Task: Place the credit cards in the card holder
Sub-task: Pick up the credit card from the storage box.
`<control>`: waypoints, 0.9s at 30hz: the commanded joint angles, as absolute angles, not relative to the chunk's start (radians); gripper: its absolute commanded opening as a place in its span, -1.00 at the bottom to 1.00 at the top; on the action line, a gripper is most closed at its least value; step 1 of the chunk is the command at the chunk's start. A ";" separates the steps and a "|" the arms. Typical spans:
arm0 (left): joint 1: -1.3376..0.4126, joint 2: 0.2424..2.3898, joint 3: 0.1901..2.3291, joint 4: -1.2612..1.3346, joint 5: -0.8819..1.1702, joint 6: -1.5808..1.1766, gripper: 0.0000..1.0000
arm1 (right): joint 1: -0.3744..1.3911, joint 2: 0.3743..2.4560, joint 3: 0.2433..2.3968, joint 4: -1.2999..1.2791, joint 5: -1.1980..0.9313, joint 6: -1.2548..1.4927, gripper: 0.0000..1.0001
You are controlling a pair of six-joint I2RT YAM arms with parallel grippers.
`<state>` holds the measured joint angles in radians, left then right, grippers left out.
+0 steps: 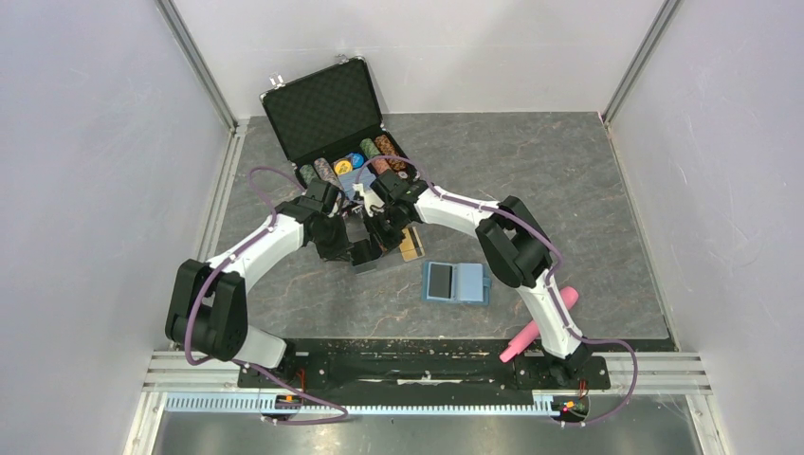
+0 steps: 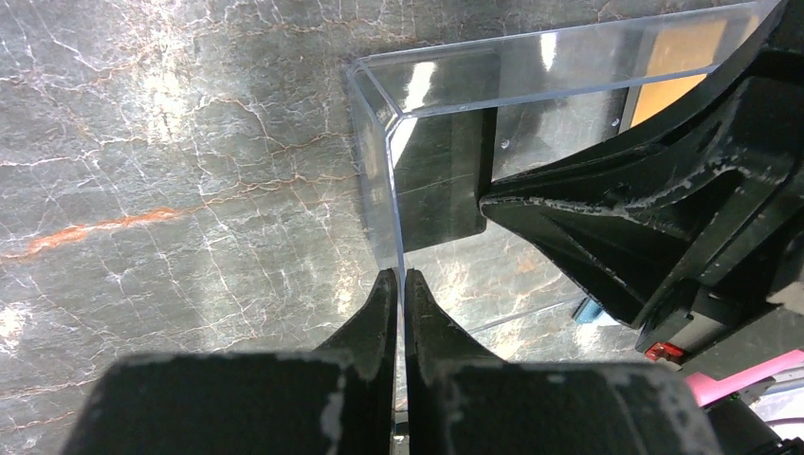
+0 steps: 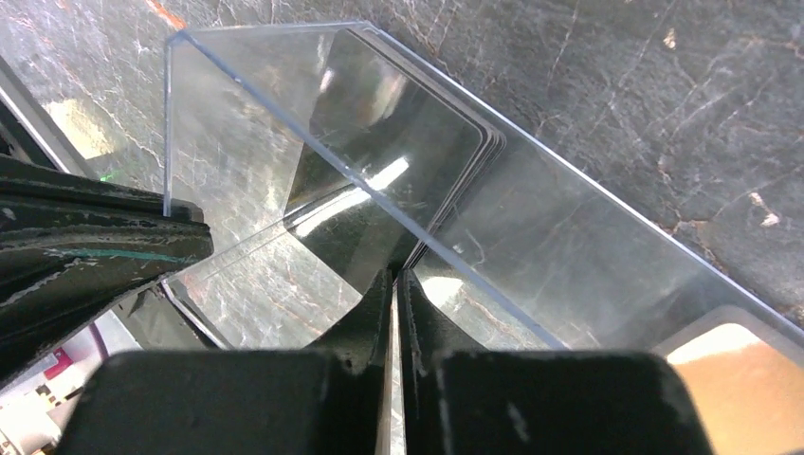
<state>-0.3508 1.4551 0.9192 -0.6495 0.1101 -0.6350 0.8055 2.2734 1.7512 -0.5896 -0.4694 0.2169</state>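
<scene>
Both arms meet mid-desk, just in front of the open black briefcase (image 1: 322, 109) with its rows of poker chips (image 1: 356, 166). The left tool (image 2: 398, 284) is closed, pinching the thin upright wall of a clear box (image 2: 531, 62). The right tool (image 3: 395, 284) is also closed on a wall of the same box, from the other side. The two tools sit very close together, and the right one's black body fills the right half of the left wrist view.

Inside the box is a stack of dark cards (image 3: 398, 161), lying flat against the bottom. A gold card (image 3: 749, 365) shows through the far end of the box.

The card holder (image 1: 455, 282) lies open and flat on the desk (image 1: 569, 180), nearer the arm bases and right of the tools, apart from the box. It has nothing on it. The right arm's elbow hangs just beside its right edge. A pink object (image 1: 540, 327) lies by the right arm's base.

There is open desk to the far right and front left. White walls close in the left, right and back edges, and the briefcase blocks the back left.
</scene>
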 commanded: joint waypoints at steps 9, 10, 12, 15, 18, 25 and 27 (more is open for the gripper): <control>-0.398 1.544 0.890 -0.626 0.166 -0.646 -0.95 | 0.816 2.256 1.814 -0.576 -0.529 0.240 -1.00; -0.399 1.543 0.888 -0.626 0.166 -0.644 -0.96 | 0.816 2.253 1.817 -0.575 -0.531 0.243 -1.00; -0.402 1.545 0.887 -0.626 0.166 -0.644 -0.96 | 0.816 2.243 1.823 -0.575 -0.534 0.247 -1.00; -0.403 1.548 0.885 -0.619 0.166 -0.644 -0.95 | 0.818 2.232 1.831 -0.575 -0.538 0.251 -1.00; -0.405 1.551 0.885 -0.620 0.167 -0.645 -0.95 | 0.818 2.223 1.830 -0.567 -0.552 0.258 -1.00; -0.406 1.551 0.882 -0.618 0.166 -0.643 -0.95 | 0.817 2.196 1.787 -0.480 -0.605 0.315 -0.98; -0.406 1.552 0.882 -0.619 0.166 -0.643 -0.96 | 0.817 2.191 1.779 -0.464 -0.618 0.327 -0.95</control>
